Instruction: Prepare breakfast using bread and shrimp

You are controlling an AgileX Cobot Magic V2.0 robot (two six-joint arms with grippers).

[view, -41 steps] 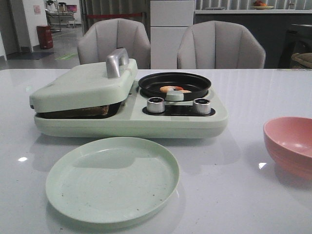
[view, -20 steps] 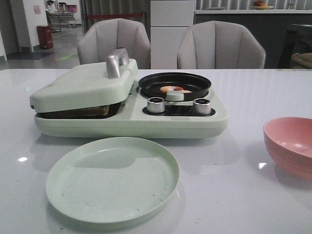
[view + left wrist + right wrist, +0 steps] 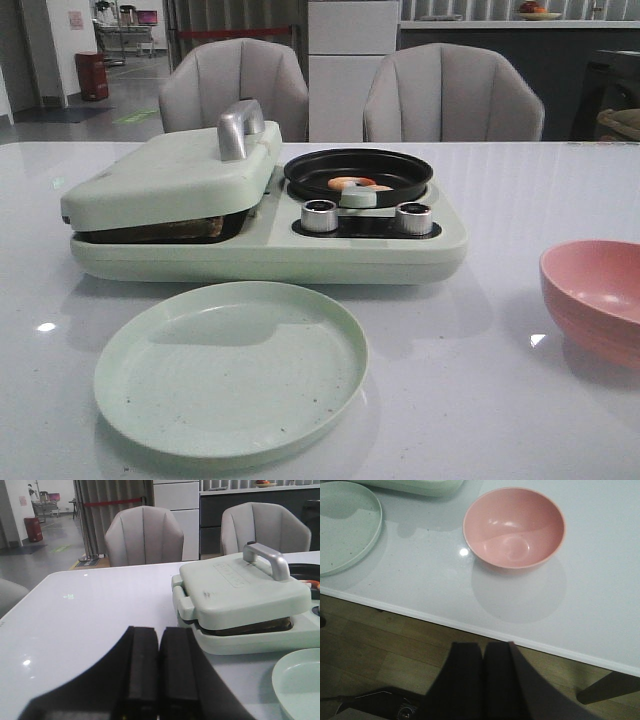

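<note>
A pale green breakfast maker point(image 3: 260, 250) stands on the white table. Its hinged lid point(image 3: 170, 175) with a silver handle is down over the bread point(image 3: 185, 228), of which only a brown edge shows in the gap; that edge also shows in the left wrist view point(image 3: 255, 626). The shrimp point(image 3: 350, 183) lie in the small black pan point(image 3: 358, 172) on the maker's right side. My left gripper point(image 3: 159, 630) is shut and empty, low over the table left of the maker. My right gripper point(image 3: 484, 645) is shut and empty, off the table's front edge, above the floor.
An empty pale green plate point(image 3: 230, 368) lies in front of the maker and shows in the right wrist view point(image 3: 342, 525). An empty pink bowl point(image 3: 595, 295) stands at the right, also in the right wrist view point(image 3: 514, 526). Two knobs point(image 3: 320, 215) face front. Two grey chairs point(image 3: 452, 92) stand behind the table.
</note>
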